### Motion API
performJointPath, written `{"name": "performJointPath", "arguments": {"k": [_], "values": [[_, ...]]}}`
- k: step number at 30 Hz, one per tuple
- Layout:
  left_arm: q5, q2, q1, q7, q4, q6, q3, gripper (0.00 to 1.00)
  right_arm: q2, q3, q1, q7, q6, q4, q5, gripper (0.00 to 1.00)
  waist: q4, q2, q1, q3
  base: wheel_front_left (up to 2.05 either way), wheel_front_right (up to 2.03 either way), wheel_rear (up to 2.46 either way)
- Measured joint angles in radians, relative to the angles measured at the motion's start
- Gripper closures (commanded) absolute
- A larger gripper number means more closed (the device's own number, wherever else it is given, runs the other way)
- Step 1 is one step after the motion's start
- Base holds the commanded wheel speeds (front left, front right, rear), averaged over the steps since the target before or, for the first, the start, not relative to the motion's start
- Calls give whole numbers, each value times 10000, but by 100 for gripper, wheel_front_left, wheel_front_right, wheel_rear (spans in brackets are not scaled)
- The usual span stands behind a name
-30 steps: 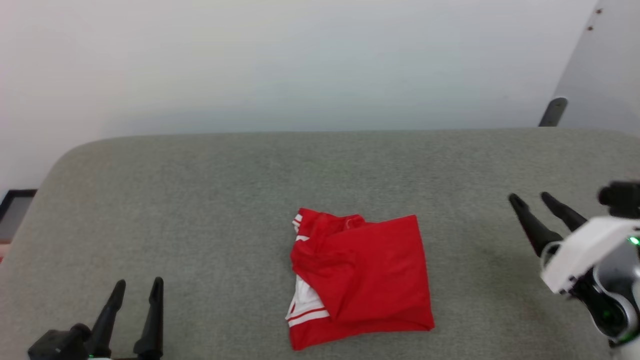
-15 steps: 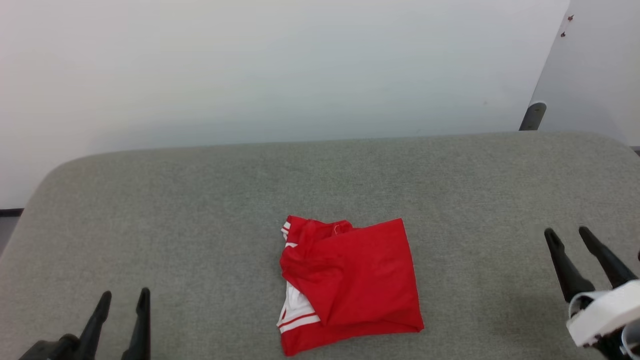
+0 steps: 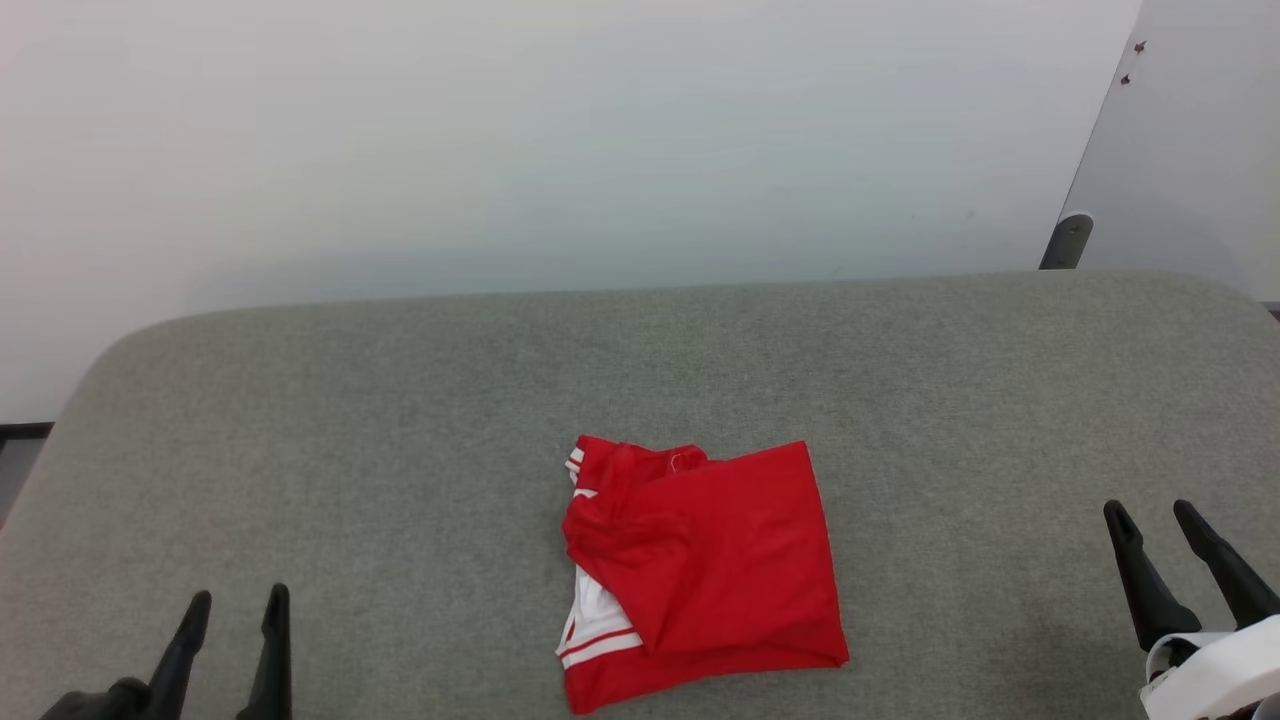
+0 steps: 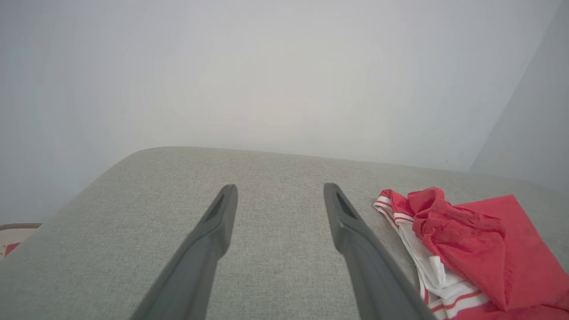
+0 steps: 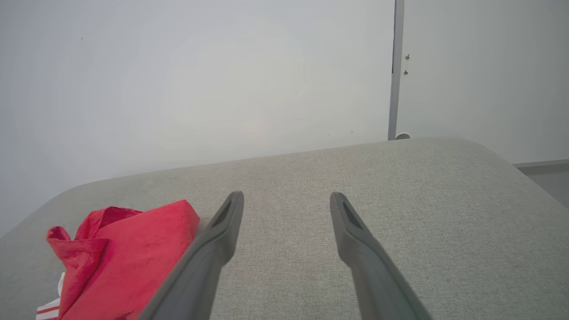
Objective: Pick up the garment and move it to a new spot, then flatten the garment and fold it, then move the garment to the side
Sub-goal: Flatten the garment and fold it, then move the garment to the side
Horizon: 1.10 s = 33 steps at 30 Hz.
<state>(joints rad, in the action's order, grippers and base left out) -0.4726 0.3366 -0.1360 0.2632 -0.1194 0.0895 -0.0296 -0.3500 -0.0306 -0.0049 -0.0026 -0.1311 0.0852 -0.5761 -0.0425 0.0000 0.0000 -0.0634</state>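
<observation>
Folded garment (image 3: 705, 570) lies mid-front on grey padded surface (image 3: 400, 400), squarely between left gripper (image 3: 239, 595) and right gripper (image 3: 1148, 508), both spread wide and empty, well apart from it, neither clearly nearer; striped sleeve ends face left

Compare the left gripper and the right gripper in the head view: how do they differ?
The left gripper points almost straight up the view; the right gripper leans to the left. The right gripper's tips reach higher in the view than the left gripper's. A white shell shows under the right gripper; the left gripper's base is dark. Both are open, empty, apart from the garment.
</observation>
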Motion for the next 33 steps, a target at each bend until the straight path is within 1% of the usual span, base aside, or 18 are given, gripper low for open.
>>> {"name": "performJointPath", "arguments": {"k": [10, 17, 25, 33], "values": [[81, -50, -58, 0, 42, 75, -29, 0, 151, 104, 108, 184, 0, -128, 153, 0, 66, 0, 0, 1, 0, 0, 0], [96, 0, -48, -50, 127, 69, 33, 0, 205, -52, 135, 591, 0, -109, 121, 0, 366, 0, 0, 32, 0, 0, 0], [153, 111, -42, -255, 366, -90, 77, 0, 188, -635, -405, 1369, 0, 236, -77, 0, 1084, 0, 0, 111, 0, 0, 0], [169, 48, -81, -355, 464, -184, 288, 0, 155, -1093, -924, 2341, 0, 786, -226, 0, 2076, 0, 0, 211, 0, 0, 0]]}}
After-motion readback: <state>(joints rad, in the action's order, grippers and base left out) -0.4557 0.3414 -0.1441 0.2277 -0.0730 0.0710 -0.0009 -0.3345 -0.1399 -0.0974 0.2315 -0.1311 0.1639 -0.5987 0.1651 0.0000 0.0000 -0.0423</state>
